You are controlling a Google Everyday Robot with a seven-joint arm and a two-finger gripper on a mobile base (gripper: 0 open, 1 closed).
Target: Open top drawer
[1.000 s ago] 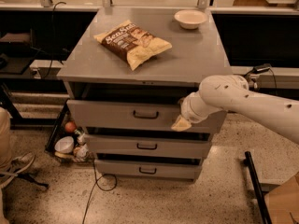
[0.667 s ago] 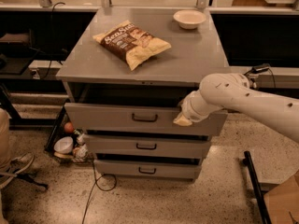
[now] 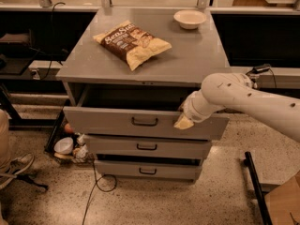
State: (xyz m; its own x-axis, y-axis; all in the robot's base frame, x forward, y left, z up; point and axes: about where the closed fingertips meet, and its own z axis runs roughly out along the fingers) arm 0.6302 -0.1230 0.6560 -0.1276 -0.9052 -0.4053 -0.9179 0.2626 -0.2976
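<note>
Grey top drawer (image 3: 108,122) stands partly out under the cabinet top (image 3: 187,55). We find the gripper (image 3: 183,122) at its front edge, 3 o'clock of the handle (image 3: 144,121); its grip we cannot tell. We judge this the pulling step; next, draw straight toward 6 o'clock.

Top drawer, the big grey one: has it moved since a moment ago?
The wide grey metal top drawer has slid further out toward the camera, opening a bigger dark gap. The robot's gripper, at the drawer front's right top edge, stayed nearly in place. The brown-and-yellow chip bag, cream bowl and two smaller grey drawers stayed put.
</note>
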